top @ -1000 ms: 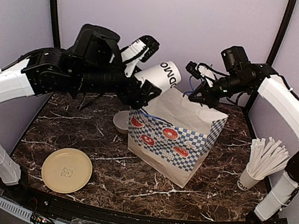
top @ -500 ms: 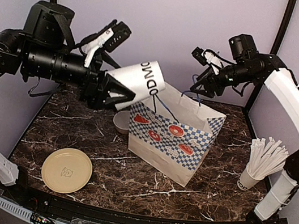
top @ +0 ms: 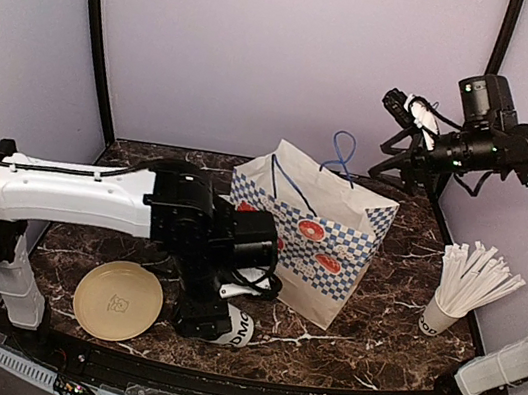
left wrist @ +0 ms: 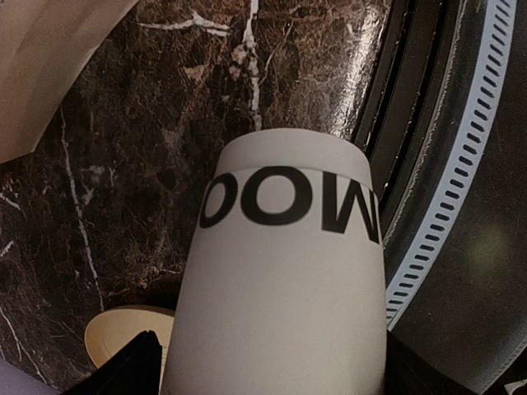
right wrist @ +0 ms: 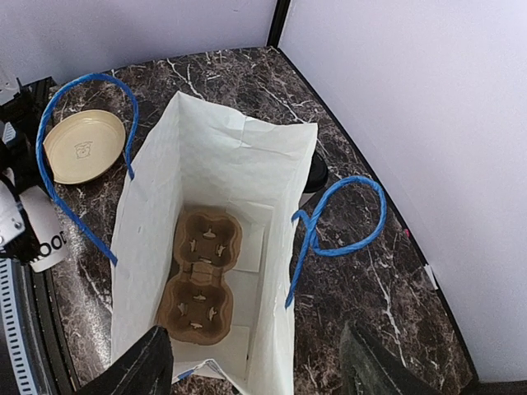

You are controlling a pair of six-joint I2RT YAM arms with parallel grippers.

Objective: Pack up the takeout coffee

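Holding the white paper cup point(left wrist: 280, 288) between wide-set jaws, the left gripper point(top: 215, 321) has it low in front of the unheld paper bag point(top: 315, 257); right gripper point(top: 397, 139), upper right, gapes empty

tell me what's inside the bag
In the bag, a brown cardboard carrier lies flat on the bottom, both slots empty. Nothing else shows inside. The floor's edges under the leaning walls are hidden.

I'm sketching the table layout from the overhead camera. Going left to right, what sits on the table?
plate → coffee cup → paper bag → cup of sticks
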